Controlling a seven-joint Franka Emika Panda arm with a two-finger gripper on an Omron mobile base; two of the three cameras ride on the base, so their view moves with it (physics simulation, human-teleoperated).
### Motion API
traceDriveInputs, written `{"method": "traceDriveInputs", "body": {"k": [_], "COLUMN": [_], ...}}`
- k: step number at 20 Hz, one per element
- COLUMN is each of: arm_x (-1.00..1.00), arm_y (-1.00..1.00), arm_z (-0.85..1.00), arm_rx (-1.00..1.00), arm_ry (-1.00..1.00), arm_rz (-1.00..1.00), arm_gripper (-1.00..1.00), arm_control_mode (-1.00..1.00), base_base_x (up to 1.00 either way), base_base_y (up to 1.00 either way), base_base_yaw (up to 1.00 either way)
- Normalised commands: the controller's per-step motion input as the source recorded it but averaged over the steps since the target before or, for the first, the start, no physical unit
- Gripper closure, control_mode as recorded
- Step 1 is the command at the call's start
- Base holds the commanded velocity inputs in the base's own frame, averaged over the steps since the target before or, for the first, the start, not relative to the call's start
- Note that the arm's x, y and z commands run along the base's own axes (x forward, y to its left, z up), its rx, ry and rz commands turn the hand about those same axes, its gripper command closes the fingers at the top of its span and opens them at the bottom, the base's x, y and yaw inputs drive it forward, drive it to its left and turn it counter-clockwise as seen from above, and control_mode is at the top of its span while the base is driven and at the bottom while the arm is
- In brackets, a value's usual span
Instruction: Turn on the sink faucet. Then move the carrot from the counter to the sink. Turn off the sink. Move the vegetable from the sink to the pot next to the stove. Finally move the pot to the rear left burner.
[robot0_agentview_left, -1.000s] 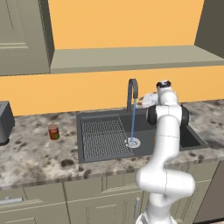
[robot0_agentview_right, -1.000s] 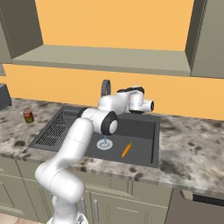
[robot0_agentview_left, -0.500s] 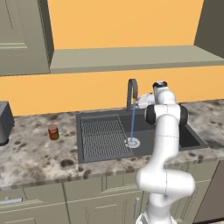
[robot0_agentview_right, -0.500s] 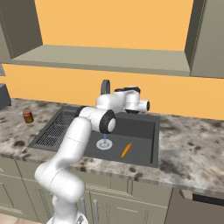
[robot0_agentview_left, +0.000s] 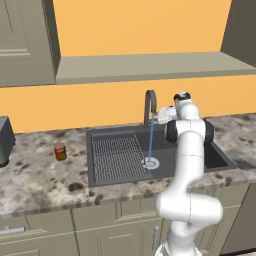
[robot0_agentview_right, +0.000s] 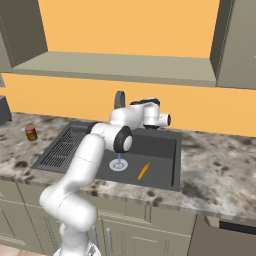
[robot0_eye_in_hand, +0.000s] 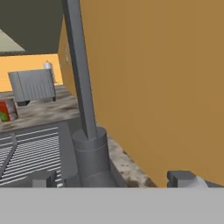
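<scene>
Counter (robot0_agentview_left: 45, 185) ran speckled across both base views, sink (robot0_agentview_left: 210, 152) recessed in it, ribbed drainer section on its left half. Arm reached over the basin with the gripper (robot0_eye_in_hand: 113, 177) up at the back of the sink, right beside the faucet (robot0_agentview_left: 149, 102). In the hand view the faucet's round base and upright stem sat between the two fingertips (robot0_eye_in_hand: 183, 177), jaws spread wide, nothing pinched, no contact I could confirm. Water stream (robot0_agentview_left: 150, 140) was running from the spout down onto the round drain (robot0_agentview_right: 119, 164). Carrot (robot0_agentview_right: 144, 170) lay on the sink floor just right of the drain in the right base view, angled, apart from the gripper. Small red can (robot0_agentview_left: 60, 151) stood on the counter left of the sink, well clear of everything
</scene>
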Motion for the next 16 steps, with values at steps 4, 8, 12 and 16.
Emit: {"method": "traceDriveInputs", "body": {"k": [4,8,12,16], "arm_x": [-0.15,-0.19,-0.21,-0.05], "arm_y": [0.61,0.62,0.58,0.09], "arm_z": [0.0,0.0,0.0,0.0], "arm_rx": [0.0,0.0,0.0,0.0], "arm_ry": [0.0,0.0,0.0,-0.02], "arm_rz": [0.07,0.05,0.02,0.0], "arm_gripper": [-1.0,-1.0,-1.0,-1.0], "arm_control_mode": [-1.0,-1.0,-1.0,-1.0], "base_base_x": [0.0,0.0,0.0,0.0], "base_base_y": [0.0,0.0,0.0,0.0], "base_base_yaw": [0.0,0.0,0.0,0.0]}}
